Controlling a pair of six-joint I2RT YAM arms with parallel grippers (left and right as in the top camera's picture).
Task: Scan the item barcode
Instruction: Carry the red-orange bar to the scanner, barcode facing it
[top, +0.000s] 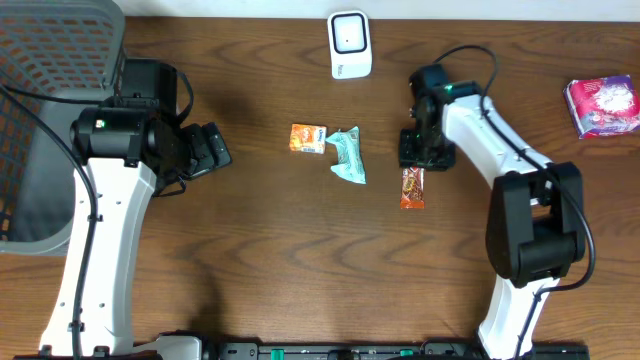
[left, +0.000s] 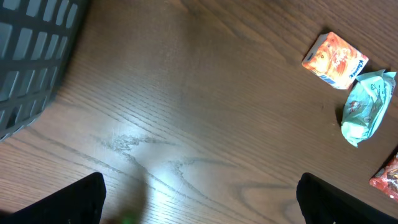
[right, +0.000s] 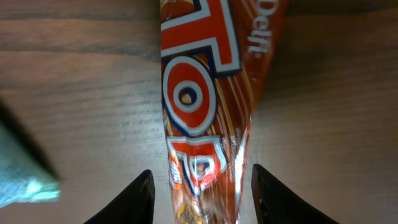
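My right gripper (right: 200, 196) stands half open astride the red snack bar (right: 202, 99), one finger on each side; whether it pinches, I cannot tell. The bar lies on the table (right: 74, 93), its long axis running between my fingers (right: 140, 199). My left gripper (left: 199, 199), wide open, is well apart.

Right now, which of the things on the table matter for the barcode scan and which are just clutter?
In the job: snack bar, straddled by the right gripper; white scanner.
Lying about, for now: orange carton; teal packet; pink packet; grey basket.
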